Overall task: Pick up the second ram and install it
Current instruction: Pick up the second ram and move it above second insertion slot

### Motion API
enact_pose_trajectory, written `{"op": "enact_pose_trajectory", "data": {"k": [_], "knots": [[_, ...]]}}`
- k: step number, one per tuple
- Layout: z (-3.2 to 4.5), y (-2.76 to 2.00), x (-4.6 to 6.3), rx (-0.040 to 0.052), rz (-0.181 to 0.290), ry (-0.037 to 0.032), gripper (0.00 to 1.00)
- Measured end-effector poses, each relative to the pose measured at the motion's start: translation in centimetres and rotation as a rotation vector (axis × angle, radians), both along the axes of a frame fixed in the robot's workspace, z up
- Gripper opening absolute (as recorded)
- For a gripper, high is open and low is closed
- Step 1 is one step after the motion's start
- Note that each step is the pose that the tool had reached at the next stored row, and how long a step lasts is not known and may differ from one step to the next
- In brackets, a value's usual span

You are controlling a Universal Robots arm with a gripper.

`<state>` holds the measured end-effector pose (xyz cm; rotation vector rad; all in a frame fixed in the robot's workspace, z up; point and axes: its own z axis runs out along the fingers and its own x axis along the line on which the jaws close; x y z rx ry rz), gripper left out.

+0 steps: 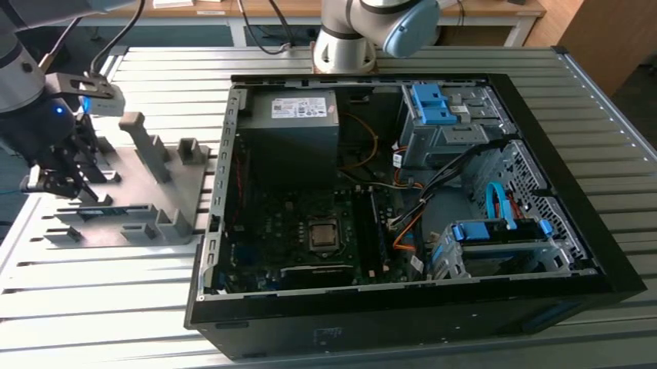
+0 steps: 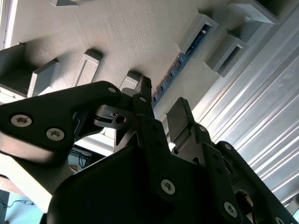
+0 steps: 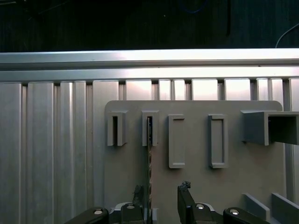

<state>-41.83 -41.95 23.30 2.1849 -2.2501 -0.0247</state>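
On the ribbed worktop, an open computer case at the exterior view's right and a grey fixture plate at its left, with the claw low over the plate, parted and gripping nothing, straddling the second ram, which stands on edge in the plate's slots. Judged risky: lies nearer one of the fingers than the other, so an off-centre squeeze could tilt it or jam it in its slot. From the exterior view, the layout of case and plate; from the first wrist view, the ram's thin top edge and both gaps; from the second wrist view, its blue-tinged side.
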Motion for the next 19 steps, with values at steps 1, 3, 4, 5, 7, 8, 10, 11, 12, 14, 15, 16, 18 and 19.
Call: {"op": "enact_pose_trajectory", "data": {"k": [1, 3, 4, 5, 7, 8, 10, 11, 12, 14, 15, 16, 18, 19], "knots": [[-0.03, 0.0, 0.0, 0.0, 0.0, 0.0, 0.41], [-0.09, 0.0, 0.0, 0.0, 0.0, 0.0, 0.41], [-0.13, 0.0, 0.0, 0.0, 0.0, -0.0001, 0.41], [-0.16, 0.0, 0.0, 0.0, 0.0, 0.0, 0.41], [-0.25, 0.0, 0.0, 0.0001, 0.0, -0.0002, 0.41], [-0.3, 0.0, 0.0, 0.0001, 0.0, -0.0001, 0.41], [-0.41, 0.0, -0.1, 0.0, 0.0, -0.0001, 0.41], [-0.48, 0.0, -0.1, 0.0, 0.0, -0.0001, 0.41], [-0.57, 0.0, -0.1, 0.0001, 0.0, -0.0001, 0.41], [-0.8, -0.01, -0.2, 0.0, 0.0, 0.0001, 0.41], [-0.9, -0.01, -0.2, -0.0001, 0.0, 0.0001, 0.41], [-1.0, -0.02, -0.3, -0.0003, 0.0, 0.0001, 0.41], [-1.19, -0.11, -0.4, -0.0006, 0.001, 0.0, 0.41], [-1.28, -0.17, -0.4, -0.0006, 0.003, 0.0, 0.41]]}}
